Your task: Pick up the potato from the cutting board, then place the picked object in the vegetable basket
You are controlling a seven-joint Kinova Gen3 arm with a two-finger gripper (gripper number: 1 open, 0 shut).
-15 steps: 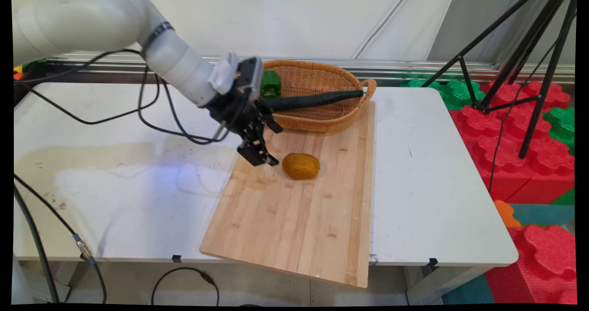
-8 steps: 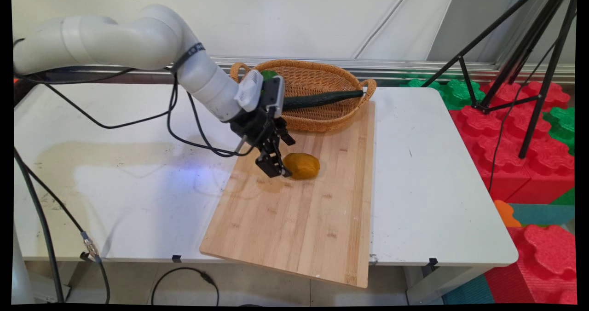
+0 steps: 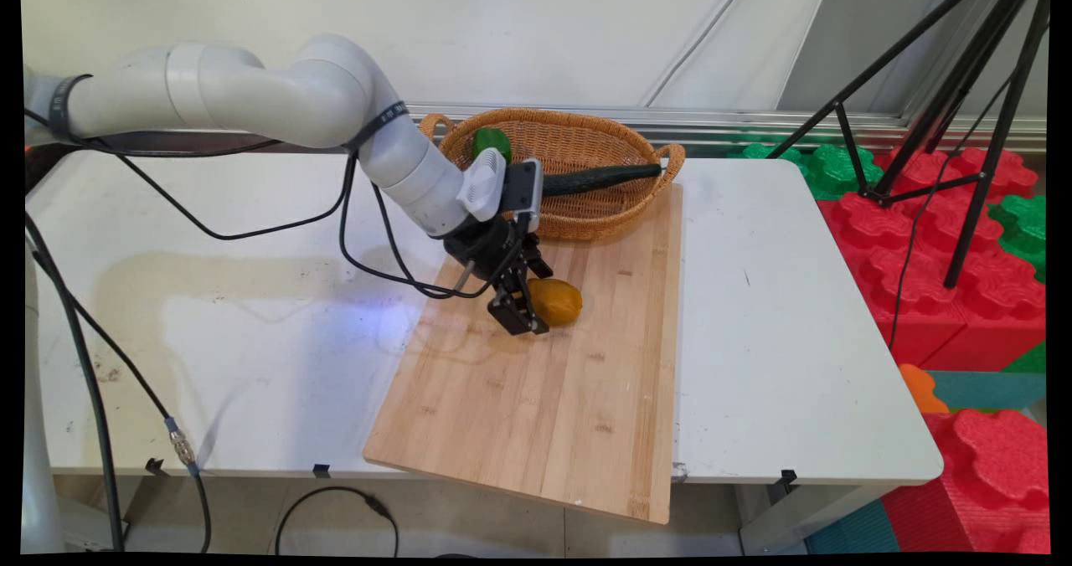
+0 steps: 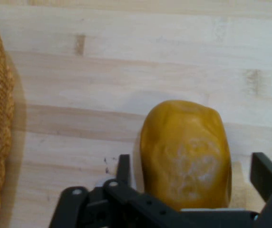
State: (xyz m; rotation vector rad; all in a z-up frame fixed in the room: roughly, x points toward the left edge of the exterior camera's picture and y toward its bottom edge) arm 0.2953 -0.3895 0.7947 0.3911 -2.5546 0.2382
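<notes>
Two fingers of the gripper (image 3: 521,319) wide apart, straddling the yellow-brown potato (image 3: 557,301) lying on the cutting board (image 3: 536,398), just near of the wicker basket (image 3: 578,172). Closer in, flanking the potato (image 4: 186,154), gripper (image 4: 193,183) unclenched, not yet squeezing.

A: Where is the claw (image 3: 521,319)?
B: Low over the wooden board (image 3: 544,398), against the yellow-brown potato (image 3: 559,301).
A: Behind?
B: A wicker basket (image 3: 586,214) holding a cucumber (image 3: 599,178) and green pepper (image 3: 490,141).
</notes>
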